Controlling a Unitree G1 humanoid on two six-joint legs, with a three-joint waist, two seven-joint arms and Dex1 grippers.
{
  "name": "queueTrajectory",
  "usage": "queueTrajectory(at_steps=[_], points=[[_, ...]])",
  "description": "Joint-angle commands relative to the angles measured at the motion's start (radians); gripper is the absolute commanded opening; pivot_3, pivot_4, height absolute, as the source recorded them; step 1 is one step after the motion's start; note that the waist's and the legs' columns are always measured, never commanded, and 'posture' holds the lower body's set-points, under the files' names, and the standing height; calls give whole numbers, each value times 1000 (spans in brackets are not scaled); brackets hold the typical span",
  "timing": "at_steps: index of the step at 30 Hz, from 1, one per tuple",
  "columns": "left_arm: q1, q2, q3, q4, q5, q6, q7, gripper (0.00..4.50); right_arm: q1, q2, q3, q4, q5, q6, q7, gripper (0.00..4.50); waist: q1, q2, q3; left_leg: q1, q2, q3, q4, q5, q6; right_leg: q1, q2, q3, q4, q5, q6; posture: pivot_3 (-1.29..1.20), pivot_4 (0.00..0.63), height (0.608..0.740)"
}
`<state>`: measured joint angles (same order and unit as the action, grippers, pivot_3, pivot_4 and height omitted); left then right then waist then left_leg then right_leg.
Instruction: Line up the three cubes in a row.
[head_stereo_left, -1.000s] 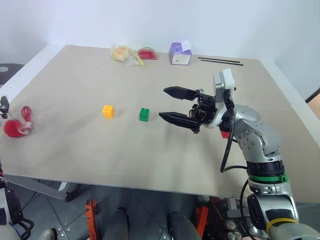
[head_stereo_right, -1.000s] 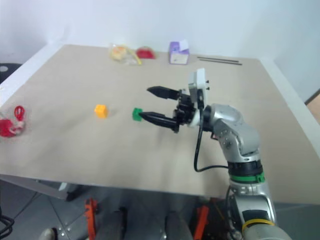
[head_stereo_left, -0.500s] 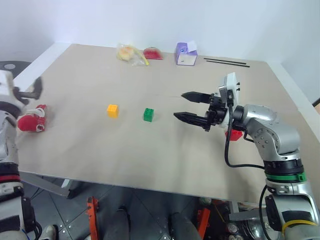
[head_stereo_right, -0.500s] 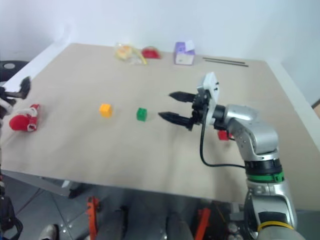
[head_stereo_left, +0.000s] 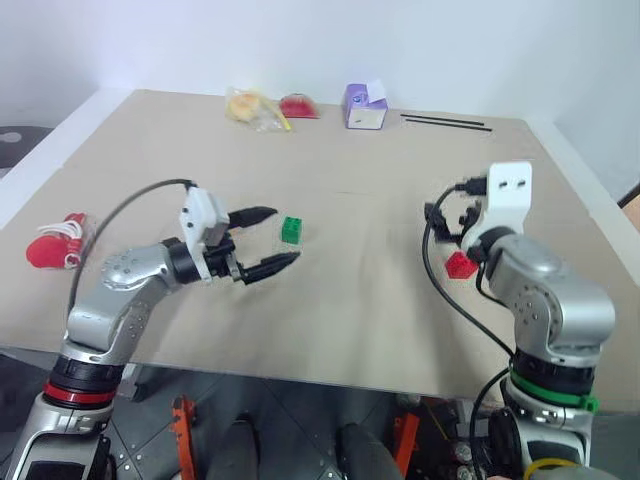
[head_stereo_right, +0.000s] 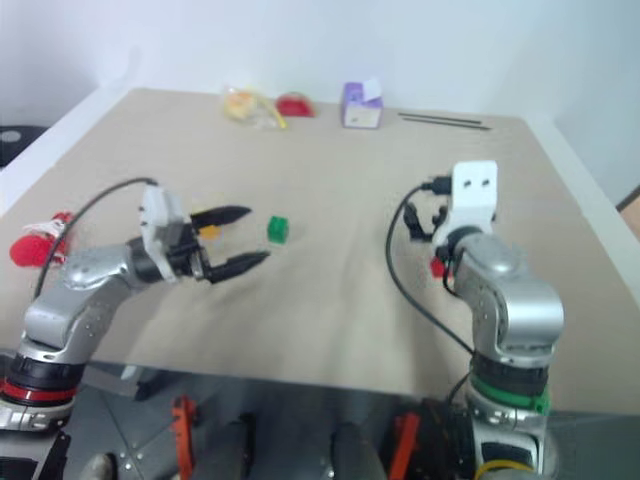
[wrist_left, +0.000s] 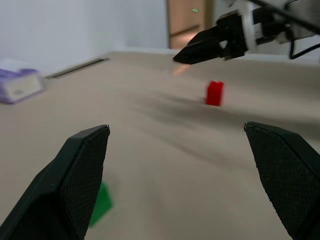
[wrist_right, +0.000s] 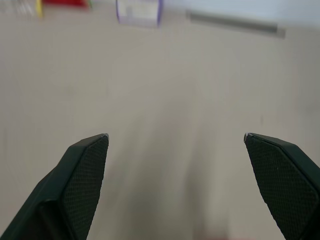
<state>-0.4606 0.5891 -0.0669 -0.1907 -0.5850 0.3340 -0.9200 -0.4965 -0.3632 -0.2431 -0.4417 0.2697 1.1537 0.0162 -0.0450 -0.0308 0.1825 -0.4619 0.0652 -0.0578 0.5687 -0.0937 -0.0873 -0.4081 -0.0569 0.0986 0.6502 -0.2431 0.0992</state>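
L gripper (head_stereo_left: 268, 240): fingers spread wide, nothing between them, pointing level across the table (head_stereo_left: 330, 320) toward the robot's right. R gripper (wrist_right: 175, 187): also wide open, empty, pointing fwd toward the far edge.

Cubes, 3 total:
- Yellow-orange cube (head_stereo_right: 204, 232): 1x, mostly hidden behind the L gripper's far finger, just a sliver showing in the right eye view. Touching or not, can't tell.
- Green cube (head_stereo_left: 292, 230): 1x, just beyond the L fingertips, on the far-finger side, close but apart. In the left wrist view it sits blurred beside one finger (wrist_left: 75, 187).
- Red cube (head_stereo_left: 460, 265): 1x, well apart from the L gripper, straight out in the direction it points. It sits on the table under the R wrist, near side of the R gripper, partly hidden by the cable.

Green and red are well apart with bare table between; yellow-orange is near green on the L side. Row not tight.

Farther out from both grippers:
- Red ball with cord (head_stereo_left: 50, 248): 1x, behind the L gripper, near the table's L edge.
- Far edge: 1 clear bag with yellowish stuff (head_stereo_left: 245, 107), 1 red item (head_stereo_left: 296, 105) next to it, 1 purple-and-white box (head_stereo_left: 362, 107), 2 thin black rods (head_stereo_left: 447, 122) ahead of the R gripper.
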Motion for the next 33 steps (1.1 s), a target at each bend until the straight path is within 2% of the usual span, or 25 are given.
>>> queueTrajectory(at_steps=[1, 7, 14, 24, 27, 33], points=[[-30, -9, -18, -18, 7, 19, -35, 4458, 49, -16, -62, -36, -23, -51, -5, 4500, 0, 0, 0, 0, 0, 0, 0, 0, 1, 0, 0, 0, 0, 0, 0, 0, 150, 740], [-26, -42, -36, -22, 22, 34, -56, 4458, 132, -23, -86, 54, -43, -197, 26, 4500, -3, 0, 0, 1, 0, 0, 0, 3, 4, 0, 0, 0, 0, 0, 4, 0, 150, 740], [-24, -60, -39, -22, 44, 38, -52, 4458, 128, 4, -111, 154, 7, -230, 77, 4500, -3, 1, 0, 2, 0, 0, 0, 5, 7, 1, 0, 0, 0, 3, 2, 0, 150, 740], [-16, -70, -27, -28, 63, 39, -33, 4458, 149, -5, -87, 221, 0, -257, 108, 4500, -3, 1, 0, 1, 0, 0, 0, 5, 7, 0, 0, 0, -1, 2, 3, 0, 150, 740], [-15, -69, -25, -28, 65, 40, -33, 4500, 149, -6, -81, 228, -4, -265, 111, 3721, -3, 1, 0, 1, 0, 1, 0, 5, 7, 0, 0, 0, -1, 2, 3, 0, 150, 740], [-22, -66, -15, -25, 56, 42, -34, 4500, 148, -10, -77, 235, -9, -278, 112, 1565, -3, 1, 0, 1, 0, 1, 0, 5, 7, 0, 0, 0, -1, 2, 3, 0, 150, 740]])
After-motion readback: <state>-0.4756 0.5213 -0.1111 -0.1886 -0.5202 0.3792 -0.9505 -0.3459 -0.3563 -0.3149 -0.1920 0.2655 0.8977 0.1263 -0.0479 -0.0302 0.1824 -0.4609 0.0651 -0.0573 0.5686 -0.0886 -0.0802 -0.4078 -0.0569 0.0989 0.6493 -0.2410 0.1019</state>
